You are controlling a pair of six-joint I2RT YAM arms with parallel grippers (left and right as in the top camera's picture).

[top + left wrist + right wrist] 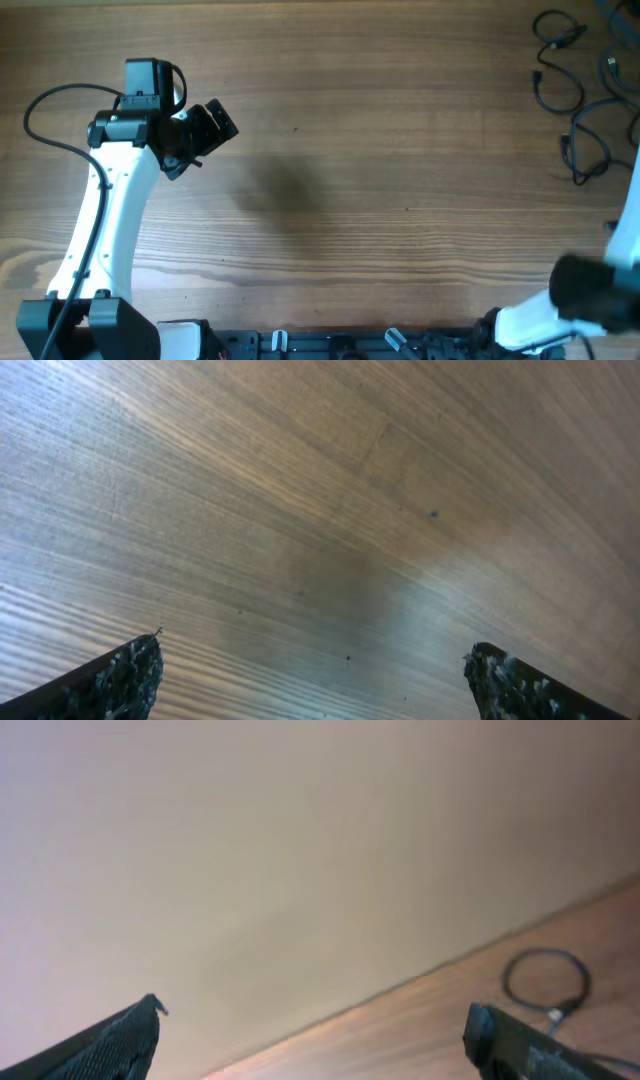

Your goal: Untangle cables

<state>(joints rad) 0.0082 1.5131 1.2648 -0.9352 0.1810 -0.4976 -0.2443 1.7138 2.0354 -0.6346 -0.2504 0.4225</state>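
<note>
Several thin black cables lie in loose curls at the table's far right, one loop (560, 62) at the back and another (590, 140) just in front of it. In the right wrist view one small cable loop (545, 982) with a silvery plug lies near the table's edge. My right gripper (315, 1012) is open and holds nothing; in the overhead view its arm (600, 290) is blurred and runs off the right edge. My left gripper (215, 122) is far off at the left, open (315, 652) over bare wood.
The left arm's own thicker black wire (50, 110) arcs beside its white link. A black rail (330, 345) runs along the table's near edge. In the right wrist view the table edge (450, 960) meets a plain beige surface beyond.
</note>
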